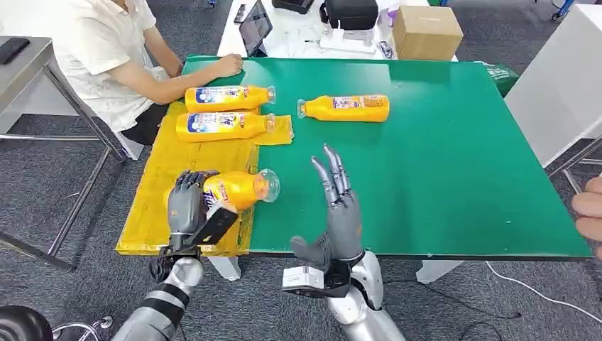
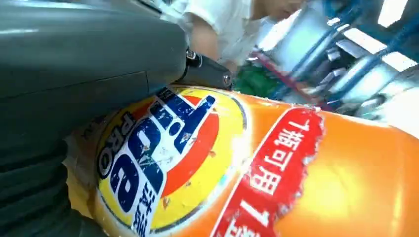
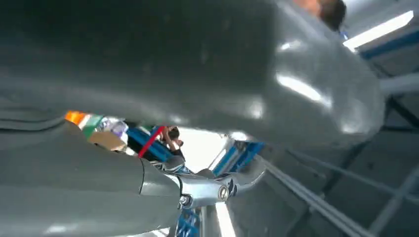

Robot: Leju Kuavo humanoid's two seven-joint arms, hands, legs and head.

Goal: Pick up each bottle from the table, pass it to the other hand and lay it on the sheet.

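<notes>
Two bottles (image 1: pixel 228 110): lying on the yellow sheet (image 1: pixel 184 199), far left.
Left hand (image 1: pixel 187 206): grips a third bottle (image 1: pixel 238 190) over the sheet.
Right hand (image 1: pixel 341 213): empty, fingers spread.
Fourth bottle (image 1: pixel 346 108): far, on the green table (image 1: pixel 440 156).

Office-like lab: grey carpet (image 1: pixel 42 185), tablet (image 1: pixel 254 27), cardboard box (image 1: pixel 426 32), cables (image 1: pixel 525 288).

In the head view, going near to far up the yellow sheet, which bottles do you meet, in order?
The bottle held by the left hand at the near end → the middle bottle lying on the yellow sheet → the far bottle nearest the seated person.
</notes>
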